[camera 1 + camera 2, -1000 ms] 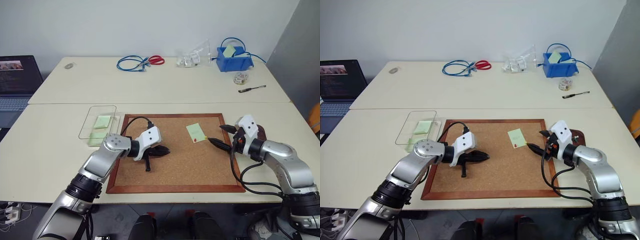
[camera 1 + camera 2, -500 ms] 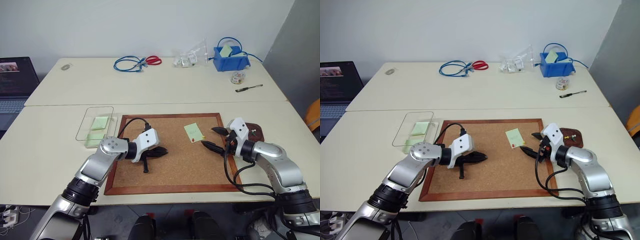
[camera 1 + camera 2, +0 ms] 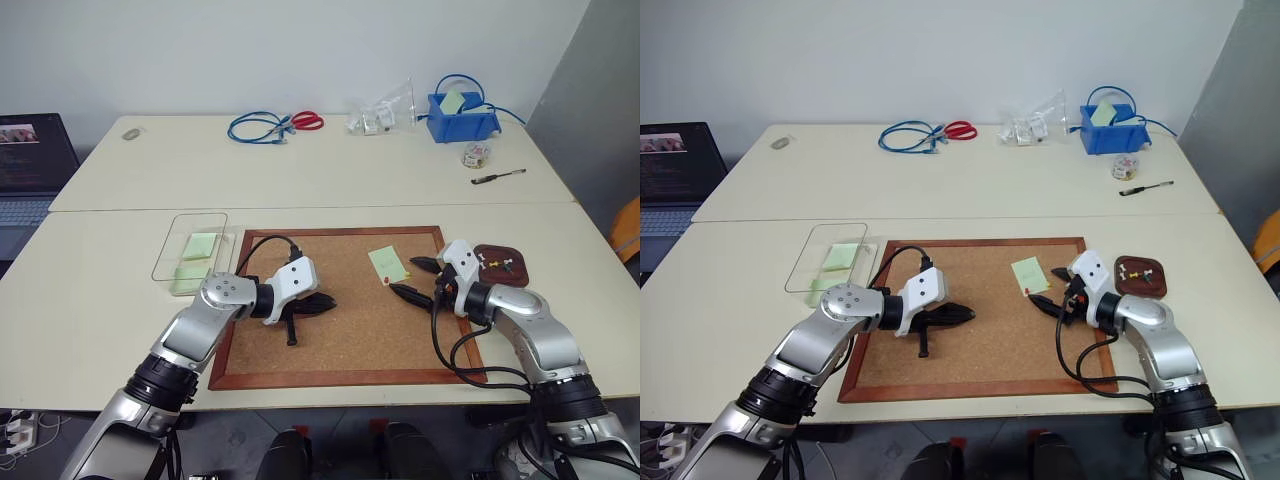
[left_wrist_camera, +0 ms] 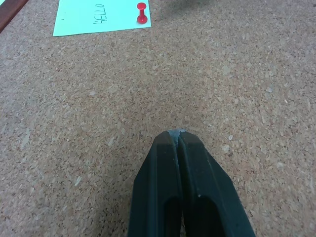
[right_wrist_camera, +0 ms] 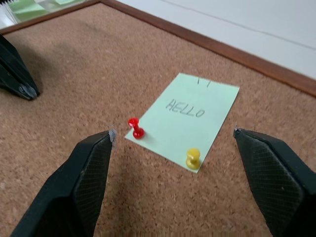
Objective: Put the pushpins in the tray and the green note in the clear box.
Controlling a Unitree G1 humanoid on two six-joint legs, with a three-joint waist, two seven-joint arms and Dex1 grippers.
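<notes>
My right gripper (image 5: 173,143) is spread wide just short of the note (image 5: 190,120). Its wrist view alone shows "HELLO", a red pin (image 5: 135,128) and a yellow pin (image 5: 192,158). My left gripper (image 4: 177,134) is pressed together over the corkboard (image 3: 350,345).

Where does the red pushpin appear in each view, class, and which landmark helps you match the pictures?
Left eye view: red pushpin at the green note's near corner.
Right eye view: same corner.
Left wrist view: along the note's edge.
Right wrist view: on the note's corner, beside the yellow pushpin.
Shared landmark: the note.
</notes>
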